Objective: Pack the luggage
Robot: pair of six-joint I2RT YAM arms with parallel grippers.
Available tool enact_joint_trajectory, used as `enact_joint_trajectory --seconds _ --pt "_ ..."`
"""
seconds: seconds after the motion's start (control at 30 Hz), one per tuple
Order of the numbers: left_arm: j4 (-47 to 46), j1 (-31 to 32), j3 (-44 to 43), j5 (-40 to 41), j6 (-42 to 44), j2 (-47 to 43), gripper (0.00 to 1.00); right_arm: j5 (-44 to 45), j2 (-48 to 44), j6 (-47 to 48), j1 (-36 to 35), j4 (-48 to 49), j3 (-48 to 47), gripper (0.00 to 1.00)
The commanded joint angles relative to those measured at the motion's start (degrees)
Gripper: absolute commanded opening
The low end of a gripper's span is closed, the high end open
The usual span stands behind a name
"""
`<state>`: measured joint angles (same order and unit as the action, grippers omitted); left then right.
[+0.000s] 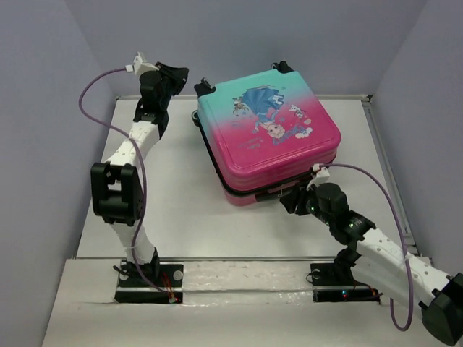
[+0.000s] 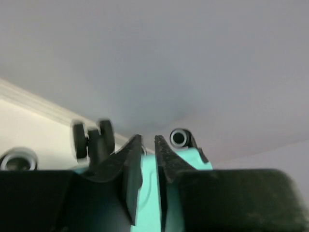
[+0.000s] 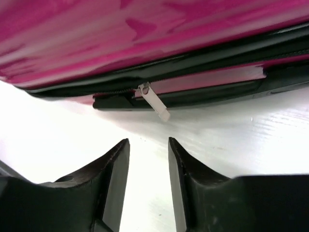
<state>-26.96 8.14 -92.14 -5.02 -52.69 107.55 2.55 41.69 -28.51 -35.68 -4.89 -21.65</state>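
One glossy hard-shell luggage (image 1: 268,134), teal fading to pink, lies shut at the far middle of the white surface (image 1: 181,210), between plain lilac walls (image 1: 43,144). Left fingers (image 2: 130,164) sit almost pressed together by its black wheels (image 2: 178,137). Right fingers (image 3: 116,164) are spread before one silver zipper pull (image 3: 154,101).

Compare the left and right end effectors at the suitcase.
The black two-finger left end effector sits at the teal, wheeled end of the pink-to-teal hard-shell suitcase; the matching right end effector is at its pink side. The left one is nearly closed; the right one is clearly open. The right faces a silver zipper pull; the left faces black wheels. Neither holds anything.
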Motion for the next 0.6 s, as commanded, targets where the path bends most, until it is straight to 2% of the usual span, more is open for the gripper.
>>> enact_joint_trajectory --seconds 0.0,0.03,0.07,0.13,0.2,0.23,0.33,0.43,0.57 --pt "-2.6 1.3 17.6 7.3 4.0 -25.4 0.34 -1.1 1.5 1.5 0.2 -0.8 -1.9 0.58" --pt "-2.6 2.2 26.6 9.0 3.6 -28.1 0.39 -1.0 2.2 1.5 0.2 -0.5 -2.2 0.60" --pt "-2.7 2.9 31.0 10.0 2.4 -30.9 0.42 -0.7 2.7 1.5 0.2 0.0 -2.4 0.60" --pt "-3.0 5.4 43.0 12.2 1.9 -37.6 0.42 0.0 3.7 1.7 0.2 1.6 -2.7 0.61" --pt "-3.0 7.4 49.7 13.4 2.6 -43.4 0.41 2.7 4.2 1.9 0.2 3.4 -2.4 0.61" --pt "-2.9 8.4 55.5 13.9 2.8 -45.0 0.36 3.0 4.4 3.1 0.2 3.9 -2.5 0.61" --pt "-2.7 12.1 64.7 13.4 2.4 -49.2 0.28 5.1 6.4 5.2 0.2 7.7 -3.1 0.63" --pt "-2.4 16.7 69.9 12.1 3.5 -50.2 0.17 2.9 9.9 5.7 0.2 10.6 -4.3 0.56" --pt "-2.7 21.7 71.2 10.5 5.1 -47.3 0.13 2.5 13.5 6.4 0.2 14.4 -4.9 0.51"
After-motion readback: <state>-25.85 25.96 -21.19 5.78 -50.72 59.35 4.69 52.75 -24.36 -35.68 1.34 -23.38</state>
